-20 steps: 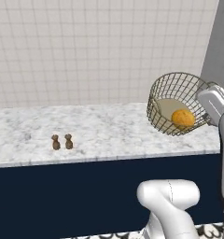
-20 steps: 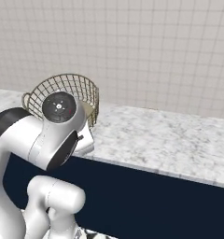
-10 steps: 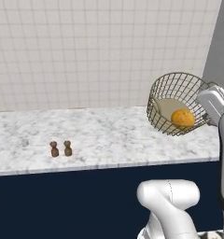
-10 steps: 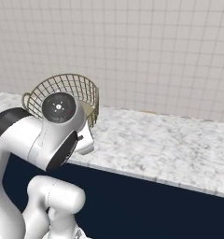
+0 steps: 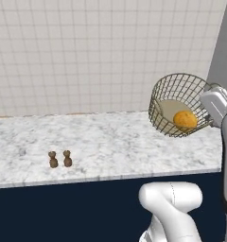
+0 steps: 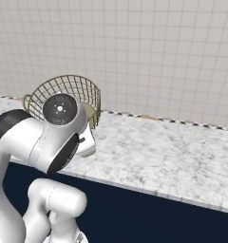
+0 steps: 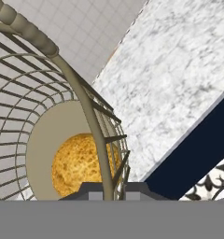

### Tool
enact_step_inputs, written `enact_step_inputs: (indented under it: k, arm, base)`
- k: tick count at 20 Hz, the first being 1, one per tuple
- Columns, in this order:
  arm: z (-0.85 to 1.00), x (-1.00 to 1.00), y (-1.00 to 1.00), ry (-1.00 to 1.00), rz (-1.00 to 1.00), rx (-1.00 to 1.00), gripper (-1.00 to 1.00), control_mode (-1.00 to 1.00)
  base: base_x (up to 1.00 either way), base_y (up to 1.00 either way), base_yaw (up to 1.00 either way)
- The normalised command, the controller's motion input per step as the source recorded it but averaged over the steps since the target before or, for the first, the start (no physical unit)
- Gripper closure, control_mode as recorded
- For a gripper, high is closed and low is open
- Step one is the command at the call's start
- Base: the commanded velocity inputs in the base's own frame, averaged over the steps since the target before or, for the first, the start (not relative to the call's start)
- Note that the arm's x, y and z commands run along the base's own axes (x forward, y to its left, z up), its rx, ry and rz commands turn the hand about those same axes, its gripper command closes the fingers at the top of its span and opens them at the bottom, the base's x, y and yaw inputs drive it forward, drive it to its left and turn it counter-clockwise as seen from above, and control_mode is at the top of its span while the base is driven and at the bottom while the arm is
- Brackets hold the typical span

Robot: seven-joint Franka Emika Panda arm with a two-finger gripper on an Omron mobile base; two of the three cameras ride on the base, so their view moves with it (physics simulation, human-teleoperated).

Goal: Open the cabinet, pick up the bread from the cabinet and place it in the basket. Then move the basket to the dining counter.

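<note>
Up in the air, the basket (image 5: pixel 179 105) hung tipped on its side above the right end of the dining counter (image 5: pixel 110 146), its open mouth turned toward the left base camera. One bread (image 5: pixel 185 120) lay inside it, resting low against the mesh near the pale round bottom. The gripper (image 7: pixel 107 189) was closed on the basket's rim wire, one dark fingertip on each side of it in the hand view, so the bread sat just beyond the fingers, inside the wire wall. In the right base view the basket (image 6: pixel 66 95) showed behind the arm's round joint, above the marble.

The counter's front edge ran across below the basket, with the plain navy front (image 5: pixel 63 208) dropping away under it. At the back the marble met a pale tiled wall (image 5: pixel 96 56). A grey upright surface (image 5: pixel 222 47) stood close behind the basket on the right in the left base view. Left of the basket the marble lay open for a long stretch, and in the right base view it ran on bare to the right.

Counted: one basket, one bread, and two small brown shakers (image 5: pixel 60 159) standing side by side near the front edge, well apart from the basket.
</note>
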Motion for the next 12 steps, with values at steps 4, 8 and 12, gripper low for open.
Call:
enact_step_inputs:
  k: [4, 8, 12]
  arm:
    - [-0.2, 0.5, -0.18, 0.0, 0.01, 0.01, 1.0, -1.0]
    - [-0.54, 1.0, -0.52, 0.01, 0.05, 0.06, 1.0, -1.0]
    - [-0.67, 1.0, -0.39, 0.0, 0.05, 0.02, 1.0, -1.0]
  base:
    - [0.31, -0.06, 0.0]
    - [0.0, 0.0, 0.0]
    - [0.0, 0.0, 0.0]
